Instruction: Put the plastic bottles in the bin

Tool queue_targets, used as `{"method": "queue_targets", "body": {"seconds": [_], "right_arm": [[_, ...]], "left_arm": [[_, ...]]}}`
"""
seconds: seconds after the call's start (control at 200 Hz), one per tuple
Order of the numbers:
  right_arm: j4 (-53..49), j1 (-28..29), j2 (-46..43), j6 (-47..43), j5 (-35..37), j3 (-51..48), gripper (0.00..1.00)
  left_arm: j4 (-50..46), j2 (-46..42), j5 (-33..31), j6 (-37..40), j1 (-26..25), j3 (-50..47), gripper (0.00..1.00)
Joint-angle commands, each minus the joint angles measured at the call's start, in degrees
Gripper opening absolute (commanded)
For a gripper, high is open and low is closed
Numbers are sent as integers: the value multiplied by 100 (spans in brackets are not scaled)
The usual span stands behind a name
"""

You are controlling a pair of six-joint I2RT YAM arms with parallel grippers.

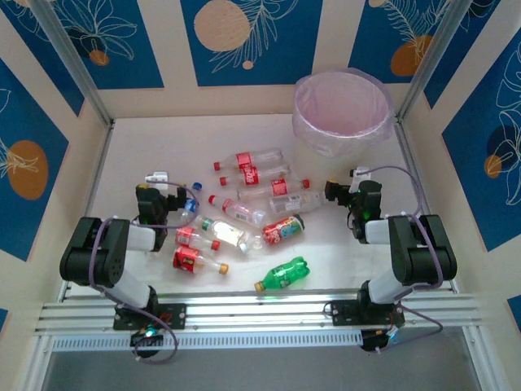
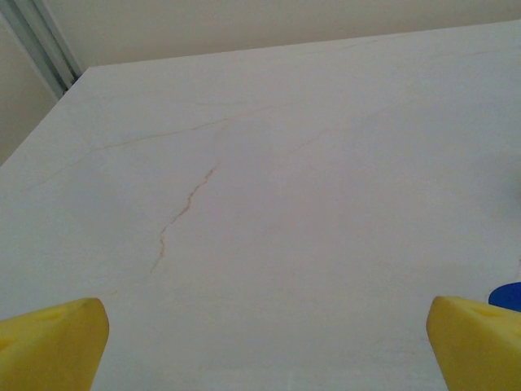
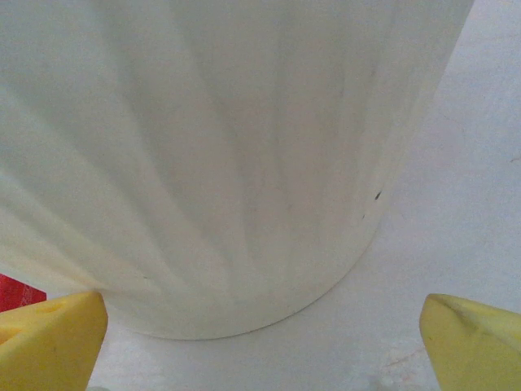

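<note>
1. Nearest item. The green bottle (image 1: pixel 283 274) lies on its side, nearer the arm bases than either claw and between the two arms. It sits apart from the main group.

2. The left claw (image 2: pixel 267 338) is released. Its yellow fingers (image 2: pixel 57 342) stand wide apart with nothing between them. Bare surface (image 2: pixel 285 163) lies directly ahead of it, and a blue cap (image 2: pixel 506 294) shows just beyond its right finger. The claw is thus aimed past the group, not at a bottle. It will likely need to turn right before any pickup.

3. The plastic bottles (image 1: pixel 241 211) lie flat between the two claws, right of the left claw and left of the right claw. Several touch or cross one another. Most are clear with red labels. Lying down, the round bodies may roll if nudged, so a grip across the body appears safer than one along it.

4. The right claw (image 3: pixel 262 334) is released, spread wide and empty. The wall of the bin (image 3: pixel 228 163) stands close ahead of it. A red patch (image 3: pixel 18 293), probably a bottle label, sits at its left finger.

5. Farthest item. The bin stands upright beyond the right claw, mouth open, with its pink liner (image 1: pixel 338 106) folded over the rim. This position favours the right arm for drop-off. The bottles in the top view all lie on the surface, so the task appears to be at its start.
</note>
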Motion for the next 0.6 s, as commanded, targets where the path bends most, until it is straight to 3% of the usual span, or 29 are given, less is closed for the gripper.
{"method": "queue_targets", "body": {"seconds": [0.0, 0.14, 0.255, 0.325, 0.485, 0.595], "right_arm": [[114, -29, -32, -19, -82, 86, 99], [93, -33, -126, -16, -86, 88, 99], [-1662, -66, -776, -22, -245, 781, 99], [-2025, -71, -1072, -18, -359, 918, 99], [-3538, 191, -1826, 280, 26, 1189, 99], [-4867, 674, -2588, 475, 570, 1371, 99]], "left_arm": [[-15, 24, 147, -31, 36, 47, 100], [-52, -98, 43, -58, 34, 39, 100], [-1240, -1028, 92, -31, 36, 254, 100], [-1728, -1619, -192, -38, 37, 330, 100], [-4139, -3090, -831, -433, 5, 1068, 100], [-5966, -3677, -552, -871, -83, 1849, 100]]}}
